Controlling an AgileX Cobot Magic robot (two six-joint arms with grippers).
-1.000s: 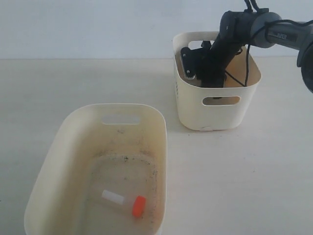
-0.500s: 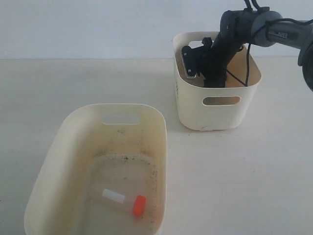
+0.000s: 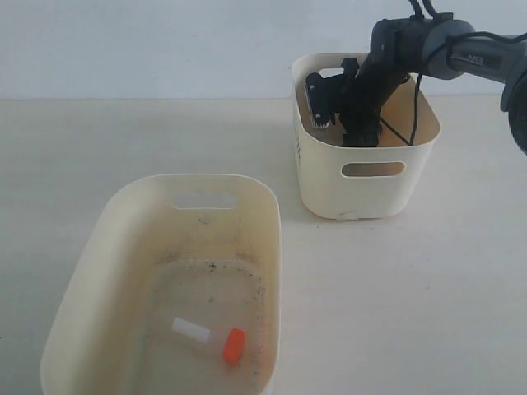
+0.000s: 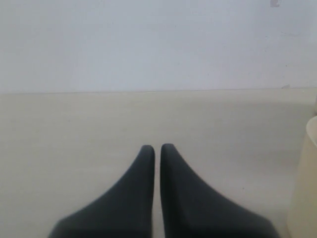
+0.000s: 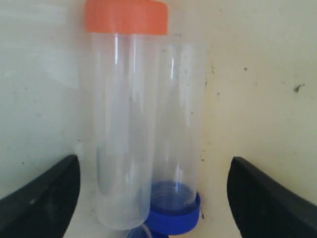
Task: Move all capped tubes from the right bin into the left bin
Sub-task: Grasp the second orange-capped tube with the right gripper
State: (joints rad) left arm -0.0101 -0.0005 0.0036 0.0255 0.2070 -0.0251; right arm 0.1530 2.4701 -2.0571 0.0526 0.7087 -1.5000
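Note:
The right bin (image 3: 362,193) stands at the back right, and my right arm (image 3: 356,97) reaches down into it. In the right wrist view my right gripper (image 5: 153,171) is open, its fingers wide apart on either side of two clear capped tubes lying side by side on the bin floor. One tube has an orange cap (image 5: 126,16), the other a blue cap (image 5: 174,214). A bit of a third tube (image 5: 143,232) shows at the frame edge. The left bin (image 3: 273,247), dirt-speckled, holds one orange-capped tube (image 3: 210,339). My left gripper (image 4: 157,148) is shut and empty above the table.
A cream tub wall (image 4: 304,188) shows at the edge of the left wrist view; I cannot tell which bin it is. The pale table (image 3: 412,296) stretches between and around the two bins. Black cables (image 3: 416,99) hang from the right arm into the right bin.
My right wrist has shifted slightly up and toward the back of the right bin. The orange-capped tube in the left bin has not moved.

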